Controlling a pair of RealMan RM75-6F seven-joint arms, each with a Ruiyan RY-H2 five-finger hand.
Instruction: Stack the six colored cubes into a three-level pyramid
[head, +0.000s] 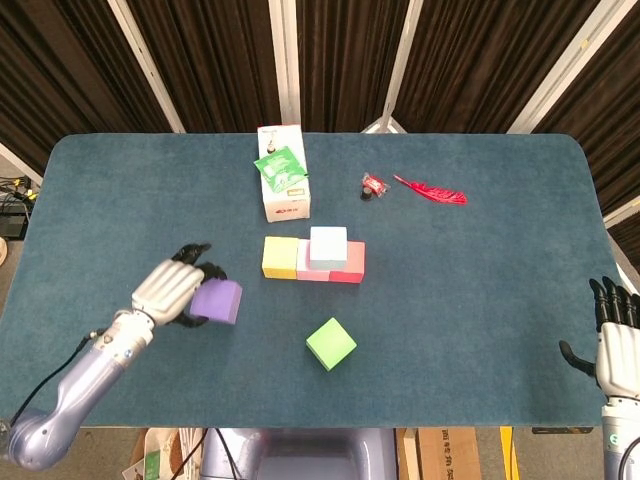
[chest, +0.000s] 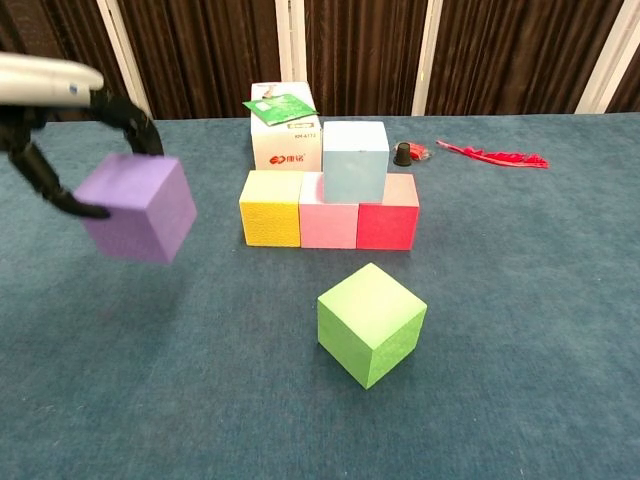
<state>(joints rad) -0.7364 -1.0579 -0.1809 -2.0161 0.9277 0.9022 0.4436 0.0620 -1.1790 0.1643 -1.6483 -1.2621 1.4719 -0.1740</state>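
Purple cube (chest: 138, 207), matte, gripped by left hand (head: 172, 288).

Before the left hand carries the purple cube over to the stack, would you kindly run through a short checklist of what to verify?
1. Left hand grips the purple foam cube, lifted off the blue table: ok.
2. Base row of yellow cube, pink cube and red cube sits side by side: ok.
3. Second-level spot beside the light blue cube, over yellow and pink, is free: ok.
4. Green cube lies in front of the row, likely outside the path: ok.
5. Right hand is held open at the table's edge, away from the stack: ok.
6. Grip firmness: cannot tell.
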